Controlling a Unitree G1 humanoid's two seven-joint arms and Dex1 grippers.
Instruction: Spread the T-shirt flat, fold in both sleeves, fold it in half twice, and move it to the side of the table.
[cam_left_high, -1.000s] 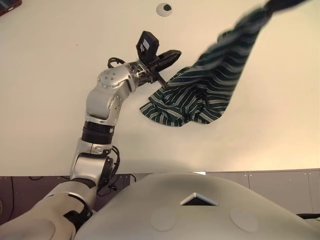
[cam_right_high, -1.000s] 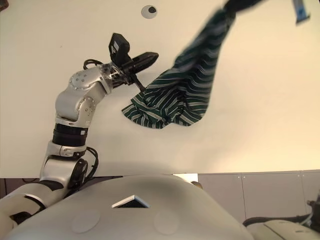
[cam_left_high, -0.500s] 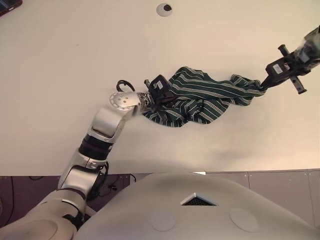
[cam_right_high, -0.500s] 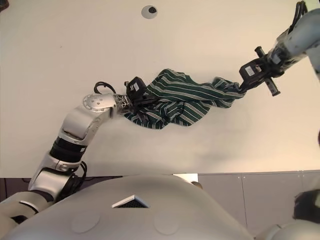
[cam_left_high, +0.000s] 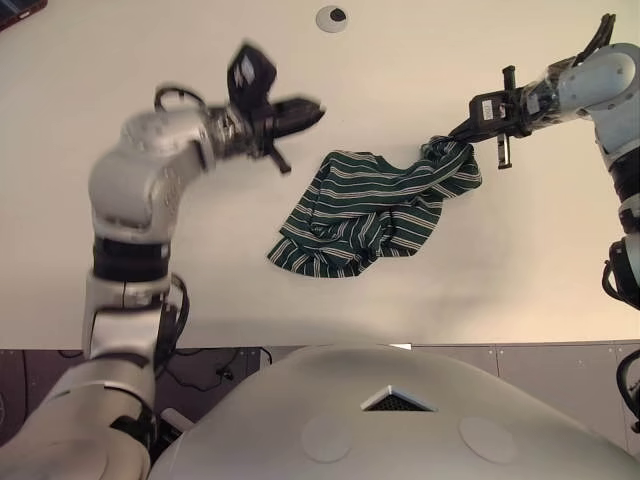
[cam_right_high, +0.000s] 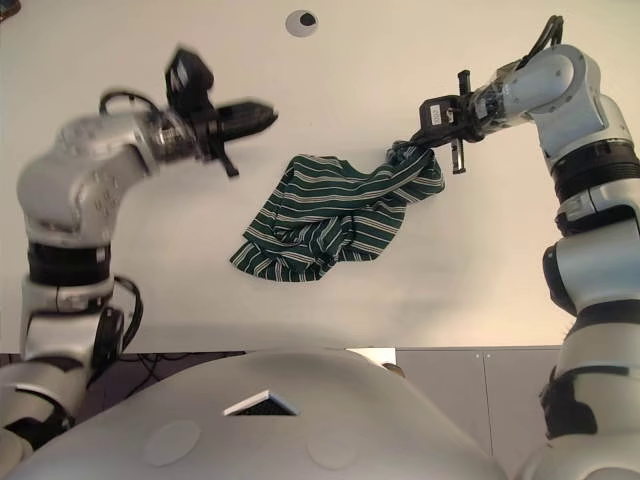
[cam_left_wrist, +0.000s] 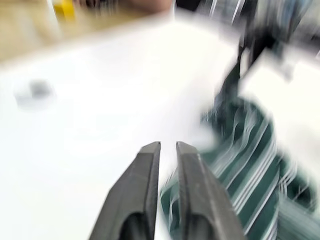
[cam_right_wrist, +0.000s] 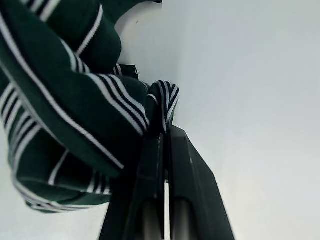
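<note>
Pinching the crumpled T-shirt (cam_left_high: 370, 215) is the right gripper (cam_left_high: 452, 135).

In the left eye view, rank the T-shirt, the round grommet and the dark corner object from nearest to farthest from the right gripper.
1. The T-shirt, mid-table, clamped in the right gripper.
2. The grommet, at the table's far edge, near the middle.
3. The dark object, in the far left corner.

This looks to me like a lab or office test room — a broad, plain cream table (cam_left_high: 480, 280) with a round cable port (cam_left_high: 330, 17) set in it, just beyond my left gripper (cam_left_high: 316, 108). Below the table's near edge, well back from that gripper, run grey panels (cam_left_high: 560, 365) and loose dark cables (cam_left_high: 215, 372).
</note>
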